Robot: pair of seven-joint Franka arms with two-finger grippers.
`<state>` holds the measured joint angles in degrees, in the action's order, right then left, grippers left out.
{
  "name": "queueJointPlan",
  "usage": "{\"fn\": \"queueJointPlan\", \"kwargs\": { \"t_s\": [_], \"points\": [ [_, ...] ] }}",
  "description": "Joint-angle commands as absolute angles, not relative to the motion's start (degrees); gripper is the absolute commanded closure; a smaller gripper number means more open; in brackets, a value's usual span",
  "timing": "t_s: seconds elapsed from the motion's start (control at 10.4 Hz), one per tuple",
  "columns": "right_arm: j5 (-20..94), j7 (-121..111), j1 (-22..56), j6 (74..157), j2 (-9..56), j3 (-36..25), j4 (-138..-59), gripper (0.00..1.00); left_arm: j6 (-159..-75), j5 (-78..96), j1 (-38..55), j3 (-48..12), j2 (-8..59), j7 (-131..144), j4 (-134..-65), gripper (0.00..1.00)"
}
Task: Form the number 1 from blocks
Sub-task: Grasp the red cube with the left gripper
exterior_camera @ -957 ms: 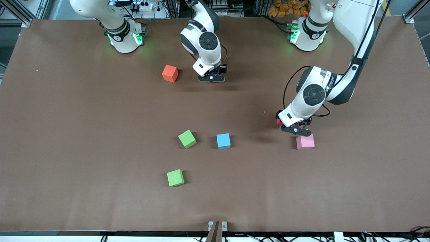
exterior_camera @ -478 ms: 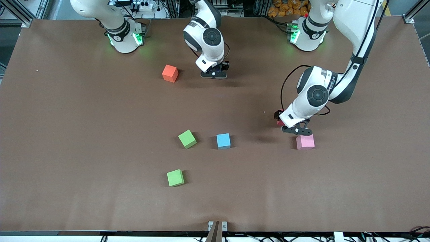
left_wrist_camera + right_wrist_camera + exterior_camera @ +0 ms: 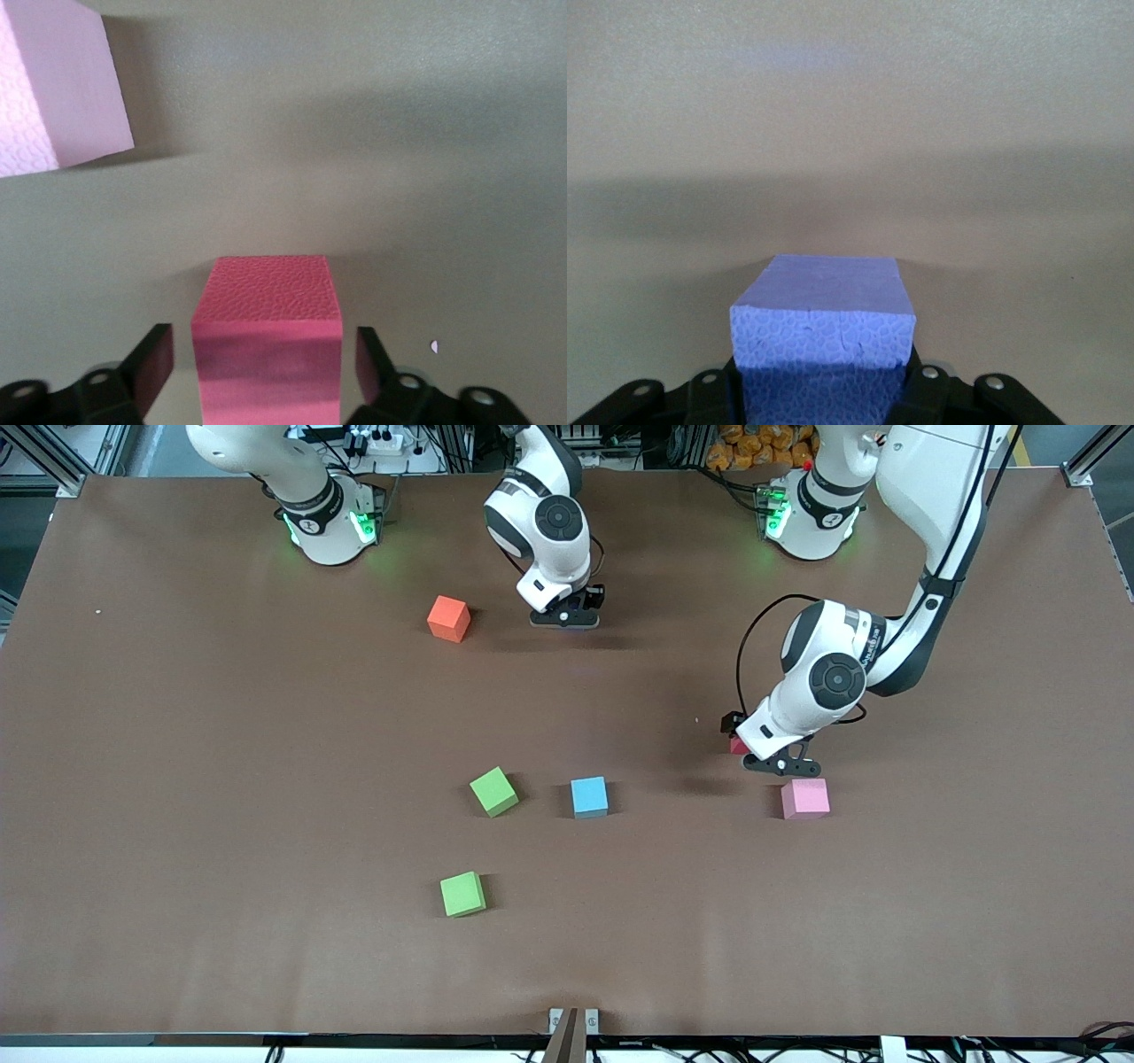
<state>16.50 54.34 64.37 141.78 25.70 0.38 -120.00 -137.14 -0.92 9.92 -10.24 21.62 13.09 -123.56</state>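
My left gripper (image 3: 780, 763) is open low over the table, its fingers (image 3: 155, 363) standing apart on either side of the red block (image 3: 266, 305), which rests on the table with only an edge showing (image 3: 737, 746) in the front view. A pink block (image 3: 805, 798) (image 3: 53, 88) lies just nearer the front camera. My right gripper (image 3: 567, 617) (image 3: 822, 385) is shut on the purple block (image 3: 822, 310), low over the table near the robots' bases. The orange block (image 3: 448, 618) sits beside it. Two green blocks (image 3: 493, 791) (image 3: 462, 893) and the light blue block (image 3: 589, 796) lie mid-table. A second pink block is out of view.
The brown table (image 3: 221, 779) reaches wide bare stretches toward the right arm's end and along its front edge. A small metal bracket (image 3: 572, 1020) sits at the middle of the front edge. Both robot bases stand along the back edge.
My right gripper has carried the purple block a little toward the robots' bases. My left gripper has drawn slightly away from the pink block.
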Motion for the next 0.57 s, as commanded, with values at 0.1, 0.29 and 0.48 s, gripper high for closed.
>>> {"fn": "queueJointPlan", "kwargs": {
  "t_s": [0.1,0.29,0.48],
  "points": [
    [17.31,55.63,65.30,141.86,24.79,-0.09,-121.11,0.80,-137.11,0.53,9.93,-10.28,21.71,12.30,-123.75,1.00],
    [17.23,57.21,65.22,139.93,23.83,-0.17,-120.59,0.00,-136.85,0.88,10.37,-10.46,21.01,13.00,-123.75,1.00],
    [16.53,56.61,63.82,136.60,21.37,-0.87,-119.01,0.00,-134.22,3.42,10.81,-10.90,19.78,13.01,-123.40,1.00]
  ]
}}
